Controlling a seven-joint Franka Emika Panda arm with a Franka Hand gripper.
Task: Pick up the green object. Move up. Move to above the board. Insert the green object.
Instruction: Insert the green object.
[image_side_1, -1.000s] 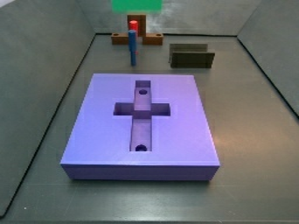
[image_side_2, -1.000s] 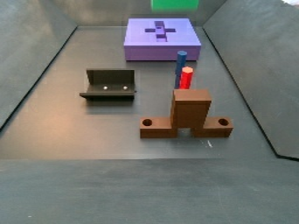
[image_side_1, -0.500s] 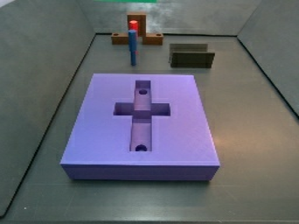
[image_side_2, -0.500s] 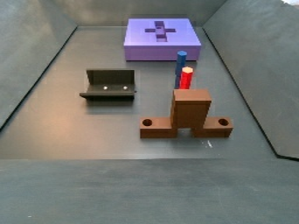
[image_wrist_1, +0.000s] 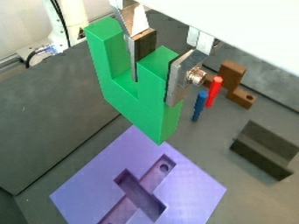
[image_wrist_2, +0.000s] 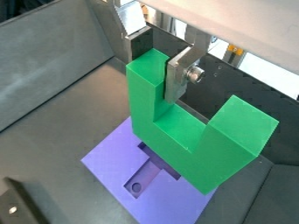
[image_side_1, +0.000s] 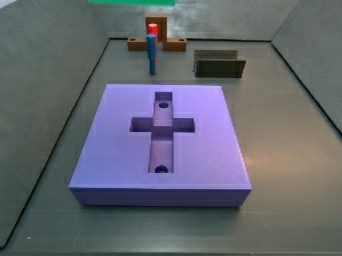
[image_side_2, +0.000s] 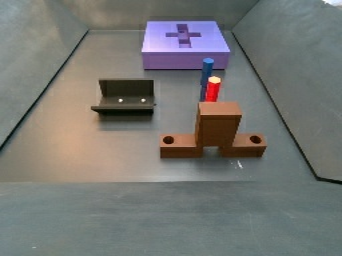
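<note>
My gripper (image_wrist_1: 158, 68) is shut on the green object (image_wrist_1: 135, 96), a bright green U-shaped piece, with one prong clamped between the silver fingers; this shows in both wrist views (image_wrist_2: 158, 70). The green object (image_wrist_2: 176, 131) hangs high in the air. The board (image_wrist_1: 193, 188), a purple-blue slab with a cross-shaped recess, lies below it in both wrist views (image_wrist_2: 114, 157). In a side view only a green sliver (image_side_1: 134, 2) shows at the top edge, above the board (image_side_1: 120, 140). The gripper is out of the side view that shows the board (image_side_2: 160, 57) at the far end.
A thin blue peg (image_side_1: 151, 55) and a red peg (image_side_2: 211, 88) stand beside a brown block (image_side_2: 218, 128) past the board's end. The dark fixture (image_side_2: 124, 97) stands on the floor nearby (image_side_1: 219, 64). Grey walls ring the floor.
The green object has risen: in a side view it shrank from a block at the top edge to a thin sliver. Nothing on the floor has moved.
</note>
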